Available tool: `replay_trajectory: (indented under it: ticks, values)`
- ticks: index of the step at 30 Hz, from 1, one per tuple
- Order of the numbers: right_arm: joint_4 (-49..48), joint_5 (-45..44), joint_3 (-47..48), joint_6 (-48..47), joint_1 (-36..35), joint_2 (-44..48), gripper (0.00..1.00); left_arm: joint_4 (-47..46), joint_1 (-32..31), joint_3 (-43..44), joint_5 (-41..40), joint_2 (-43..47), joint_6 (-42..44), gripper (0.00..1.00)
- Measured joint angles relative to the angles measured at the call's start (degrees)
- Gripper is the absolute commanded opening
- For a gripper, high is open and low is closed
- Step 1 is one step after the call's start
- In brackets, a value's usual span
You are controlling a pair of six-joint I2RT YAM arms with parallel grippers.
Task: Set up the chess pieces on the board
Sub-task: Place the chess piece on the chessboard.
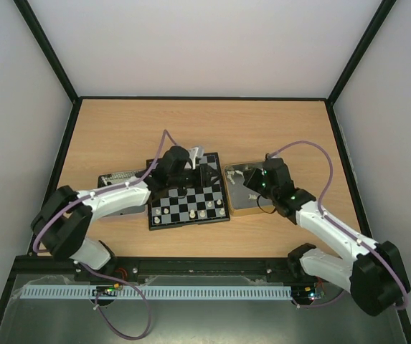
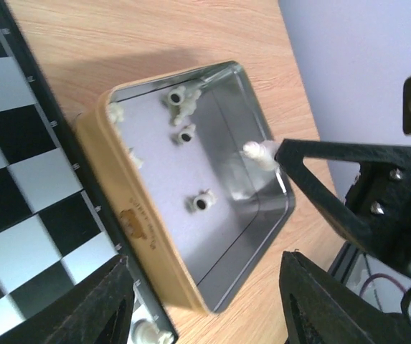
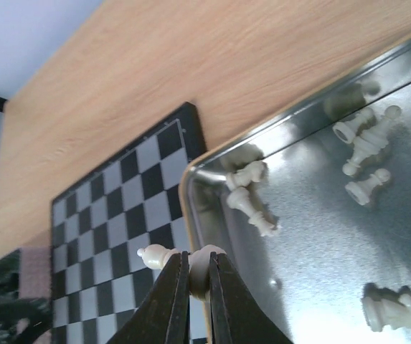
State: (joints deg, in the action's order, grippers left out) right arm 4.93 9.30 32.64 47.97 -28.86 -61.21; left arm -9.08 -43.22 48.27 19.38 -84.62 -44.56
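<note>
Chessman (image 3: 155, 256), cream-white, crosswise between right claw (image 3: 197, 266) tips

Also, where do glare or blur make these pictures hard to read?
Left wrist view: the tin floor glares pale and mirrors the chess pieces; the fingers of the left gripper are dark, out of focus. Right wrist view: metal doubles the pieces too; the right gripper, shut on a cream piece, looks sharp. Top view: even light, pieces on the board tiny.
</note>
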Motion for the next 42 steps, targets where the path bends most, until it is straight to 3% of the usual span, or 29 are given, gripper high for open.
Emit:
replay_trajectory:
  ticks: [9,25,42]
  values:
    - [-3.5,3.2,-2.1,5.5,0.0,5.3,0.08,-11.3,0.0,2.5,6.1,-8.0,-6.6,0.64]
    - [-5.7,8.0,-3.5,8.2,0.0,5.6,0.07,-24.9,0.8,2.6,13.0,-13.4,-18.5,0.39]
    - [-8.3,10.4,-3.7,8.8,0.0,4.8,0.07,-27.6,1.2,3.4,15.2,-16.0,-21.2,0.21]
